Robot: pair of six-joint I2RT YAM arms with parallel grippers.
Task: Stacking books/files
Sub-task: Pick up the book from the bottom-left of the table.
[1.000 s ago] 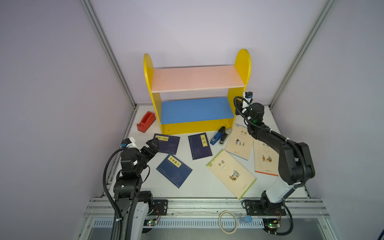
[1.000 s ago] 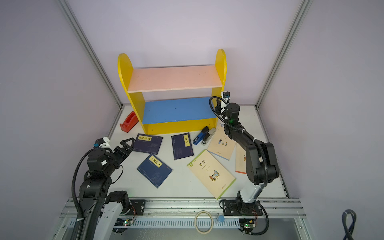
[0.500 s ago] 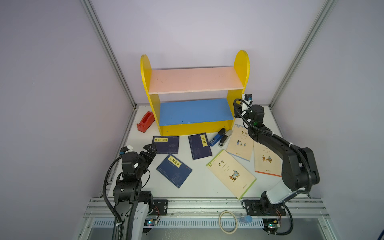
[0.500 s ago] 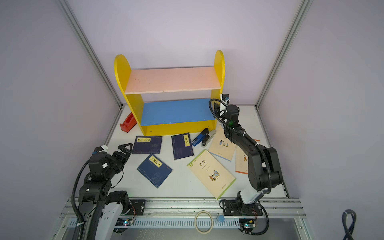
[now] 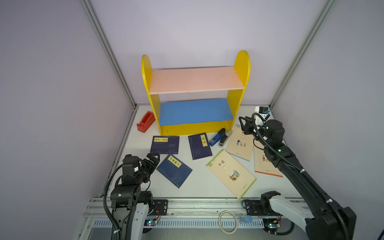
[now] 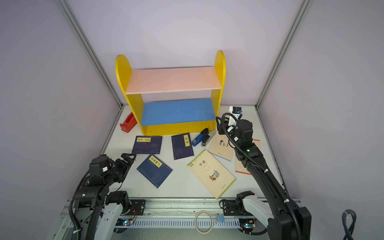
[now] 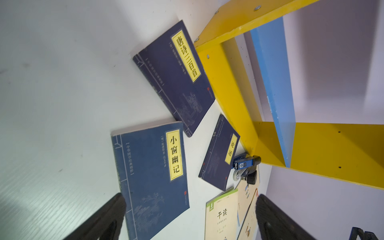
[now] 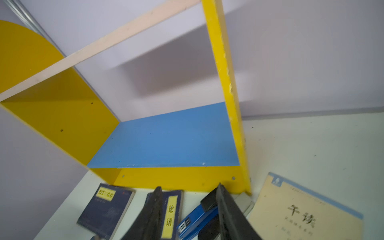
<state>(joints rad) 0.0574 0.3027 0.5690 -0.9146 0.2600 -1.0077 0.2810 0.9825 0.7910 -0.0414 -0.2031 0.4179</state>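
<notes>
While the left gripper (image 5: 153, 158) hangs low at the near-left of the table (image 5: 199, 187), jaws spread wide and empty, it's sunk back a bit from a second ago. Its tips are just beside the nearest navy book (image 5: 174, 170).

To the right of that, the green-edged cream book (image 5: 230, 173) lies flat and skewed. Further in are the far-left navy book (image 5: 165, 144) and the middle navy book (image 5: 200, 146). Then comes the stapler (image 5: 217, 137), and then the blue-edged cream book (image 5: 241, 143). Everything's still spread out flat, so I'd say no stacking has started.

The real change is the right gripper (image 5: 245, 125). A second ago it was up by the side panel of the shelf (image 5: 195, 80) with its jaws tighter. Now it's risen a little and moved away, hovering over the far corner of the blue-edged cream book, jaws partly parted with nothing between them. The shelf looks nudged a hair too. My guess is it was fiddling with the shelf and is now free to go for a book.

Hard to see:
- The orange-edged cream book (image 5: 262, 167) is mostly under the right arm, so I can't tell if it overlaps its neighbour.
- There's a grey thing touching the stapler that I can't make out.
- The right wrist view is smeared.
</notes>
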